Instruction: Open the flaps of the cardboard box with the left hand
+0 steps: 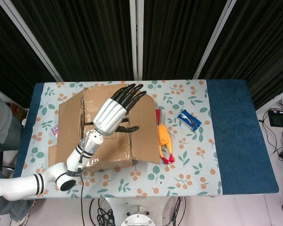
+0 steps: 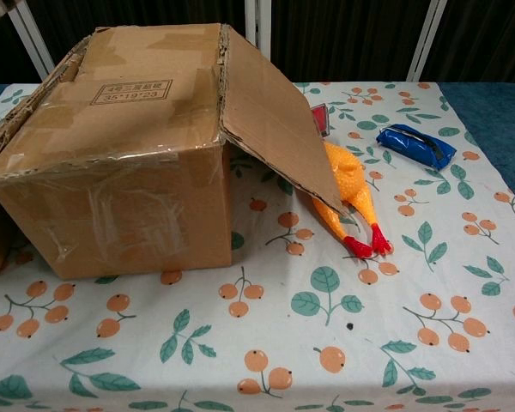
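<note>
Your cardboard box point(image 1: 101, 127) sits on the left of the table point(image 1: 236, 136), its right flap point(image 2: 275, 129) folded out and drooping over the one rubber chicken point(image 1: 163, 141). Your left hand point(image 1: 114, 113) hovers above the box, fingers spread, holding nothing. One blue packet point(image 1: 189, 119) lies well right.

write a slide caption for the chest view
Brown cardboard box with its right flap folded out over the orange rubber chicken; blue packet beyond.
</note>
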### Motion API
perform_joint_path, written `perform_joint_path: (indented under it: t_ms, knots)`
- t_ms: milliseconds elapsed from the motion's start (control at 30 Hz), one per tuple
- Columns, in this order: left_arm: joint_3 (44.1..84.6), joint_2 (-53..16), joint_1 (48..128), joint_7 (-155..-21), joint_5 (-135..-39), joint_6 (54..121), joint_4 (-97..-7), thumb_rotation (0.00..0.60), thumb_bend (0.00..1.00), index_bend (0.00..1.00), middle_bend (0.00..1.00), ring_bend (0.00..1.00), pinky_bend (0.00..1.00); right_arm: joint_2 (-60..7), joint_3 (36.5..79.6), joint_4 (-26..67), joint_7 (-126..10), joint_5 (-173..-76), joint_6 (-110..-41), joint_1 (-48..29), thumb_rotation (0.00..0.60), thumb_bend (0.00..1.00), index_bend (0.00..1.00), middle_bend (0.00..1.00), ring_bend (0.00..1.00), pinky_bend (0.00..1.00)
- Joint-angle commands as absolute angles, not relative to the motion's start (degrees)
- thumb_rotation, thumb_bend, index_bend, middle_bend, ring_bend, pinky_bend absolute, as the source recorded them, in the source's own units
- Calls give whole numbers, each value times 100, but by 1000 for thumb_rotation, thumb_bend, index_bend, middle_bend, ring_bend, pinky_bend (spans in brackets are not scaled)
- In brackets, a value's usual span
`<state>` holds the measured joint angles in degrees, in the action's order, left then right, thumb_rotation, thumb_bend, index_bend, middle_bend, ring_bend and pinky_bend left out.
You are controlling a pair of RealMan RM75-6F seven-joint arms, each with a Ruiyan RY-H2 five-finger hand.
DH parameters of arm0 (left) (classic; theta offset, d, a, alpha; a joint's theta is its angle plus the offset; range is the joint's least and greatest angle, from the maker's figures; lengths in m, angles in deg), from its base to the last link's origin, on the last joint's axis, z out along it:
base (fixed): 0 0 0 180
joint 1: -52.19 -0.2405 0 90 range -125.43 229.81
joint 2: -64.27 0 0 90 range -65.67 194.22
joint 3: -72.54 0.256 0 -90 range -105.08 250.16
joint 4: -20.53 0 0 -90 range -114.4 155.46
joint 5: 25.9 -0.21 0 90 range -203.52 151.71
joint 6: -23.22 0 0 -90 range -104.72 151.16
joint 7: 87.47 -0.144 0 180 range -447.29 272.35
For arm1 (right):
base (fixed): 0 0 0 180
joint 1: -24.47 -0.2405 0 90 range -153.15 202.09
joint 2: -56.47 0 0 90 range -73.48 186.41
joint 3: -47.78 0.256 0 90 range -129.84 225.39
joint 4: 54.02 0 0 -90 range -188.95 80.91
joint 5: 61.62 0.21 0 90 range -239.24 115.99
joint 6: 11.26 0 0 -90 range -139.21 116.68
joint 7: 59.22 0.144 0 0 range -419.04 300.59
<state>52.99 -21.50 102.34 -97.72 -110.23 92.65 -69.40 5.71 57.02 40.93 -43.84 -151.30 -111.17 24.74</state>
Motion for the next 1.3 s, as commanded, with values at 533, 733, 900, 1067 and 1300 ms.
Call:
perform_joint_path:
  t_ms: [533, 733, 900, 1067, 1300]
  knots:
    - [5323, 354, 10065, -8798, -7462, 6477, -8617, 101, 49, 333, 329, 237, 281, 525, 5680, 4253, -4593, -15320, -11096, 2380, 600, 213, 0, 0, 0, 0]
    - [5541, 673, 10357, -8703, -6935, 5724, -8552, 80, 34, 332, 349, 245, 292, 523, 5676, 4235, -4598, -15294, -11098, 2388, 600, 212, 0, 0, 0, 0]
    - [5781, 630, 10581, -8808, -6731, 5573, -8433, 77, 34, 323, 332, 242, 289, 491, 5664, 4198, -4572, -15301, -11072, 2372, 600, 213, 0, 0, 0, 0]
    - [5963, 662, 10817, -8853, -6541, 5350, -8362, 78, 34, 289, 314, 233, 278, 462, 5651, 4159, -4558, -15312, -11071, 2370, 600, 213, 0, 0, 0, 0]
    - [5850, 953, 10857, -8474, -6600, 5095, -8689, 79, 34, 266, 461, 249, 292, 456, 5670, 4112, -4495, -15278, -11079, 2365, 600, 213, 0, 0, 0, 0]
